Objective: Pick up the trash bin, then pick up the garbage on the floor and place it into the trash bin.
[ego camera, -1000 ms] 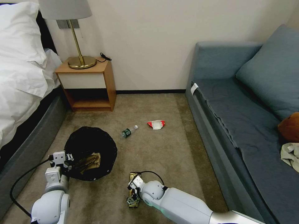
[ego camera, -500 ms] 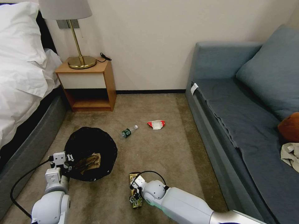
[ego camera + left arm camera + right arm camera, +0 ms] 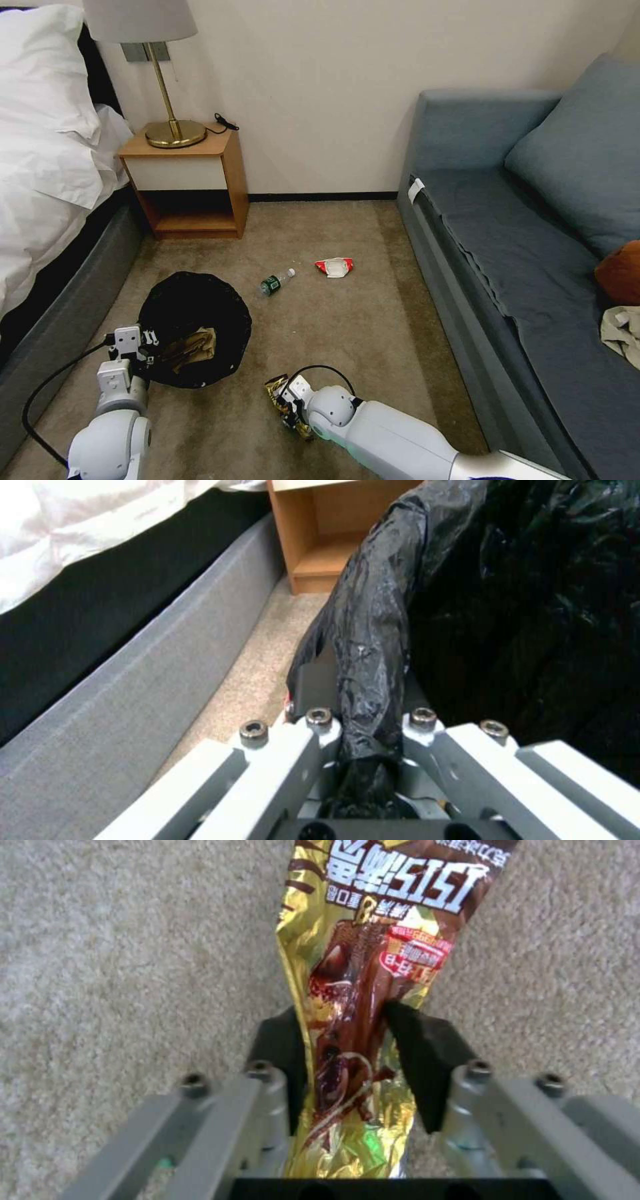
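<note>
1. At seven o'clock in my head view, my left gripper (image 3: pixel 143 347) is pinching the near rim of the trash bin (image 3: pixel 193 307). My left wrist camera shows the black bag liner (image 3: pixel 373 630) folded between my two fingers, clenched tight on it. The bin itself is sitting at about eight o'clock, between the grey bed base (image 3: pixel 60 313) and the open carpet.

2. Inside the bin, crumpled tan paper (image 3: pixel 193 343) is lying against the side nearest my left gripper.

3. At six o'clock, my right gripper (image 3: pixel 288 405) is grasping the gold-and-brown snack wrapper (image 3: pixel 360 990). My right wrist camera shows both black pads (image 3: pixel 413 1060) squeezing its middle, with the printed end sticking out past my fingertips over the carpet (image 3: pixel 100 940).

4. Toward twelve o'clock from that hand, a clear bottle with a green label (image 3: pixel 276 281) is lying on the floor, and just to its right a red-and-white wrapper (image 3: pixel 335 267).

5. I judge I am in the middle of the collecting step: bin secured, one piece in, one in my grip, two waiting.

6. The next move, as I read it, calls for carrying the wrapper over toward nine o'clock until it is hanging above the bin's mouth, keeping my left grip steady, before letting go.
</note>
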Robot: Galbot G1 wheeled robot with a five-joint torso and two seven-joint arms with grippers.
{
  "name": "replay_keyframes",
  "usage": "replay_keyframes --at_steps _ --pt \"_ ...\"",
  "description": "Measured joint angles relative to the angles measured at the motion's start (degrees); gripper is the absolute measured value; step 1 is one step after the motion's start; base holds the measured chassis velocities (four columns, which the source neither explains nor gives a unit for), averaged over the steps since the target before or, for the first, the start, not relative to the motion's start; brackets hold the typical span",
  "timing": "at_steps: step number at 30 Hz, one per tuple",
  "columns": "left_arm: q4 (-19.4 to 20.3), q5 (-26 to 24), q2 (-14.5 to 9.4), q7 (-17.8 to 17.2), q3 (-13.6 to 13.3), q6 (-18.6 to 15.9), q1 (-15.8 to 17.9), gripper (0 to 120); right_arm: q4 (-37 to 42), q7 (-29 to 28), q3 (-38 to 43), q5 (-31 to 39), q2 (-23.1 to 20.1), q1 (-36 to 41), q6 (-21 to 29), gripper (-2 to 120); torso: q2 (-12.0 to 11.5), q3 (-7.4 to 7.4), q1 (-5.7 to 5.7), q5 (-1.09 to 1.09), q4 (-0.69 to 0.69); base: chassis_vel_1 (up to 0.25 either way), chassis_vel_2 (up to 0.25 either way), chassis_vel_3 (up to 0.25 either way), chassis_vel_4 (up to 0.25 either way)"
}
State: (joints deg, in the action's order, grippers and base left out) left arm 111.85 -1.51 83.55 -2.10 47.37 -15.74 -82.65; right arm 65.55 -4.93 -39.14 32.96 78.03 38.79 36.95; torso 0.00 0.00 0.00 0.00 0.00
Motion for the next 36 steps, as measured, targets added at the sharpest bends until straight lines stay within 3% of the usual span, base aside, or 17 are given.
replay_keyframes --at_steps 2,7,20,32,36 --pt "-0.1 0.0 -0.1 0.0 0.0 0.0 0.1 5 0.2 0.2 0.1 0.0 -0.2 -0.1 -0.1 14 0.0 0.00 0.00 0.00 0.00 0.000 0.000 0.000 0.000" --pt "-0.1 0.0 -0.4 0.0 0.0 0.0 0.0 5 1.2 0.6 0.7 0.1 -0.8 -0.4 -0.2 4 0.0 0.01 0.00 0.00 0.00 0.000 0.000 0.000 0.000" --pt "-0.3 -0.6 -0.7 0.2 0.1 0.4 -0.3 5 3.5 1.4 4.7 -0.6 -2.8 -2.2 -1.0 3 0.0 0.01 0.00 0.00 0.00 0.000 0.000 0.000 0.000" --pt "0.0 -0.8 -0.2 0.4 -0.1 1.4 -1.8 5 9.8 3.2 19.1 -5.3 -3.3 -5.1 -2.9 3 0.0 0.01 0.00 0.00 0.00 0.000 0.000 0.000 0.000" --pt "0.0 -0.7 -0.2 0.4 -0.1 1.6 -2.0 5 11.3 3.5 20.4 -5.6 -3.8 -5.3 -3.3 3 0.0 0.00 0.00 0.00 0.00 0.000 0.000 0.000 0.000"
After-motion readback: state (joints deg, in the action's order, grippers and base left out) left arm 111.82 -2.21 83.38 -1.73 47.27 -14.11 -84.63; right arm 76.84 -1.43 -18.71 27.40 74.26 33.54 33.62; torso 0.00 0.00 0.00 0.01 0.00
